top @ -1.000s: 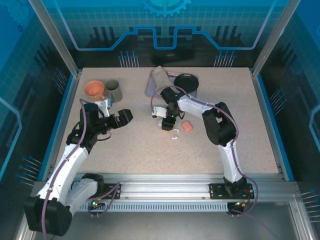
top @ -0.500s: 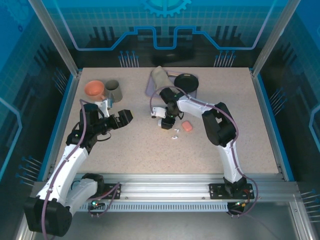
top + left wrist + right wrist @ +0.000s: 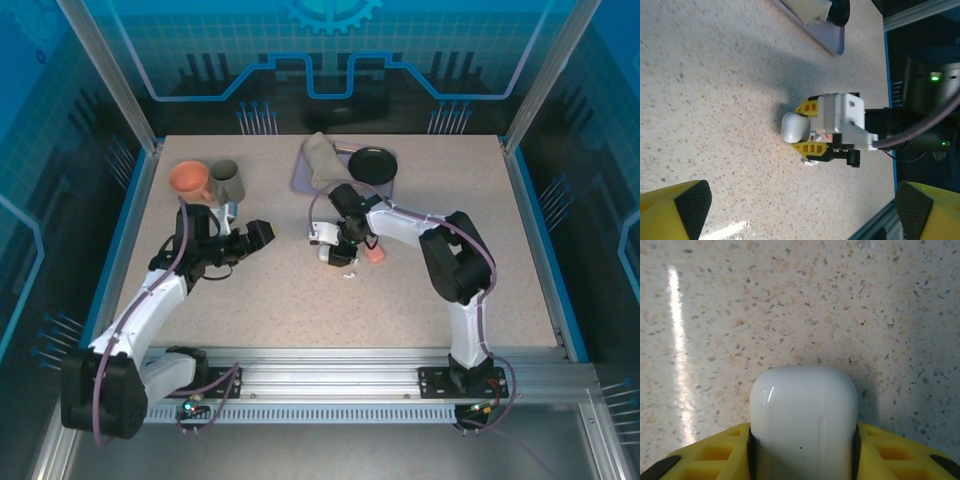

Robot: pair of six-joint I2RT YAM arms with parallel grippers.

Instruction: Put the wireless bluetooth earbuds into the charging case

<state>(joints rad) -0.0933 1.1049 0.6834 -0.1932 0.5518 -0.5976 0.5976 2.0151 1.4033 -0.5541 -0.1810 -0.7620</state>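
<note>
A white charging case (image 3: pixel 803 410) rests on the speckled table, and my right gripper (image 3: pixel 803 452) is shut on it, a yellow finger (image 3: pixel 715 457) pressing each side. From above, the same case (image 3: pixel 322 236) pokes out left of the right gripper (image 3: pixel 336 246). A white earbud (image 3: pixel 349 272) lies just in front of it; the earbud (image 3: pixel 811 162) also peeks out under a yellow finger (image 3: pixel 812 147) beside the case (image 3: pixel 794 128). A salmon-pink case (image 3: pixel 374 254) sits just right of that gripper. My left gripper (image 3: pixel 262 235) hovers open left of the case, its jaws wide and empty.
An orange cup (image 3: pixel 188 178) and a grey cup (image 3: pixel 226 178) stand at the back left. A purple tray (image 3: pixel 300 182) at the back centre holds a beige cloth (image 3: pixel 320 158) and a black bowl (image 3: pixel 372 162). Blue walls edge the table.
My right gripper has closed on the white case and shifted slightly nearer. The left arm has lowered and turned its open gripper slightly.
</note>
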